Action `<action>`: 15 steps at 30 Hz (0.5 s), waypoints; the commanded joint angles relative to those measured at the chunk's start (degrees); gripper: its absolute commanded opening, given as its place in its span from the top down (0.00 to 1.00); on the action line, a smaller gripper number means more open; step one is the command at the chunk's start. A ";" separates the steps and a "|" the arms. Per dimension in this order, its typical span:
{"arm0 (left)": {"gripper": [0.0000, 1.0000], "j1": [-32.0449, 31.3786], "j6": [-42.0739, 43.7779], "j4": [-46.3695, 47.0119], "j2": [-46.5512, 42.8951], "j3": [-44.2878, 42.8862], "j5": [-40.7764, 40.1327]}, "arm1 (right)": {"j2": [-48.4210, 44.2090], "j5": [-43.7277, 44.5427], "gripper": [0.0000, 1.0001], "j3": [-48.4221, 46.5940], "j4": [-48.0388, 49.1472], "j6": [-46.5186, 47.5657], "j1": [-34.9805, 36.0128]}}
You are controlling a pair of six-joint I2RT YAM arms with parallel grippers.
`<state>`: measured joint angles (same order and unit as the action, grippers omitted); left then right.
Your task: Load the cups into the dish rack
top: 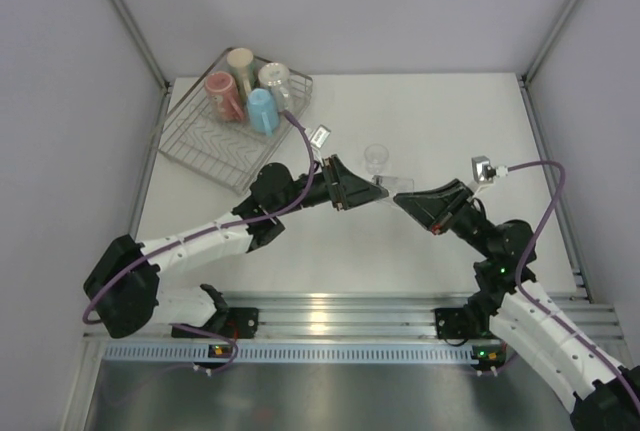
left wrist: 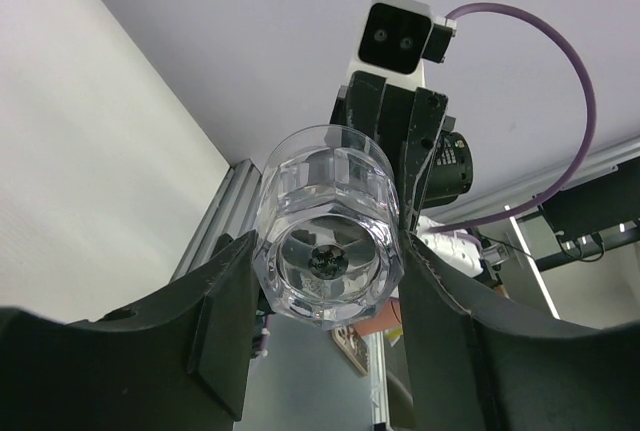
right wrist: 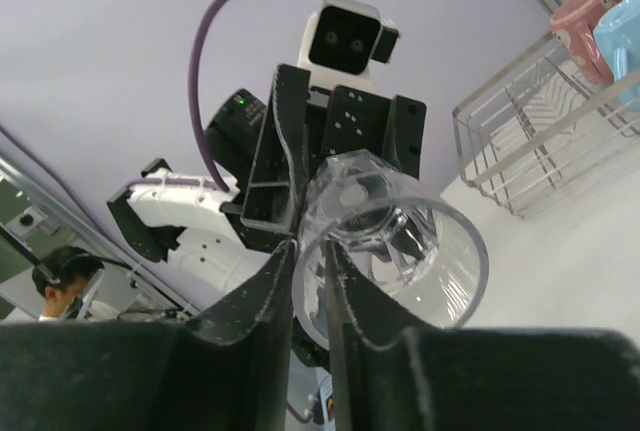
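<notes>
- Both arms meet over the middle of the tabletop (top: 330,251), claw tips almost touching.
- The clear glass (top: 392,185) is held between them, tipped on its side.
- Left claw (top: 376,189): grasping the clear glass. In the left wrist view the claw (left wrist: 330,266) has a finger pressed against each side of the glass body (left wrist: 328,236), and the thick base faces that camera.
- Right claw (top: 401,194): clenched on the same glass. In the right wrist view the claw (right wrist: 310,266) pinches the wall at the rim, one finger inside and one outside, and the mouth of the glass (right wrist: 400,241) faces that camera.
- A second clear glass (top: 376,158) stands upright on the tabletop, just behind the claws and outside the rack.
- The dish rack (top: 205,151) sits at the far-left corner of the tabletop, well apart from the claws.
- Four cups are bunched at the far end of the rack: cream mug (top: 240,58), pink-red mug (top: 224,96), light blue cup (top: 262,111) and clear glass (top: 275,77).
- The right wrist view shows the rack (right wrist: 520,151) off to the right, with the pink-red mug (right wrist: 580,19) and light blue cup (right wrist: 622,36) at the frame edge.
- The near part of the rack holds no cups.
</notes>
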<state>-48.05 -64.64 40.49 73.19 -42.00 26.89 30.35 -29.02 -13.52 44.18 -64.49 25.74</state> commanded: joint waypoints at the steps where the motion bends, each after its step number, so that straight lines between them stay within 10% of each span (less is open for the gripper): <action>1: 1.00 -0.29 0.22 5.92 -0.41 -0.46 -2.28 | -0.99 -0.69 0.79 0.16 -2.08 2.70 1.07; 8: 1.00 0.77 5.56 -0.32 -4.89 -0.01 -5.53 | -6.44 1.85 0.34 -1.68 -15.58 8.05 1.07; 15: 1.00 3.23 21.20 -28.50 -11.30 -7.73 -17.29 | -10.92 4.05 0.18 -6.52 -28.86 15.26 0.98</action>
<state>-45.93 -53.95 24.36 65.98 -43.59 17.69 20.84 -26.63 -15.66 22.74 -54.26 25.89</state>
